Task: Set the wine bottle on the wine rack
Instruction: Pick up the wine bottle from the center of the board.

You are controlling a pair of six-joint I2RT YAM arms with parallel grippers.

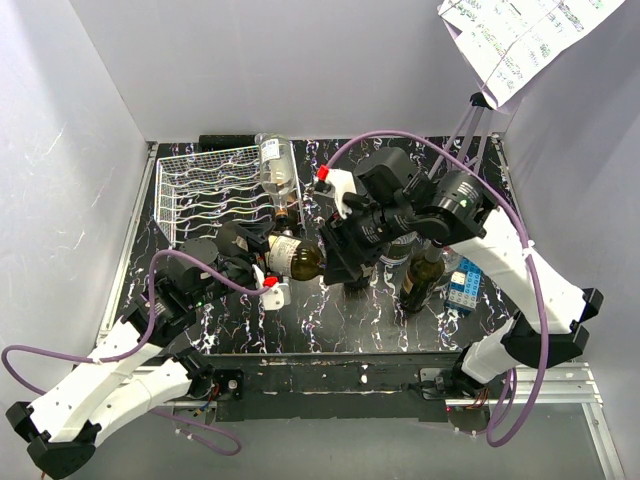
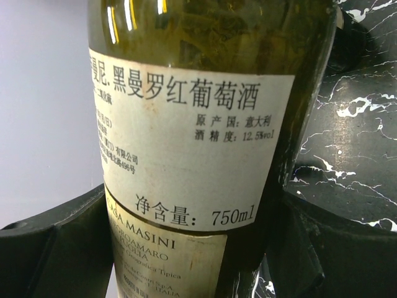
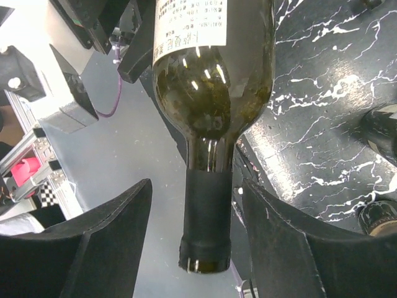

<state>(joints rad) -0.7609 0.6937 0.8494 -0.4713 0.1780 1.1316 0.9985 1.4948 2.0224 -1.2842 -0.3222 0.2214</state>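
Note:
The wine bottle (image 1: 297, 258) is dark green glass with a white label and is held off the black marbled table. My left gripper (image 1: 268, 260) is shut on its body; in the left wrist view the label (image 2: 186, 149) fills the space between the two fingers (image 2: 56, 248). My right gripper (image 1: 335, 264) is open around the bottle's neck (image 3: 208, 230), with a gap on each side between the neck and the fingers (image 3: 118, 236). The white wire wine rack (image 1: 205, 192) stands at the back left, behind the bottle.
A clear bottle (image 1: 277, 165) lies at the rack's right edge. A dark bottle (image 1: 422, 278) stands on the right beside a blue box (image 1: 465, 286). Two more bottle tops show in the right wrist view (image 3: 379, 218). Grey walls enclose the table.

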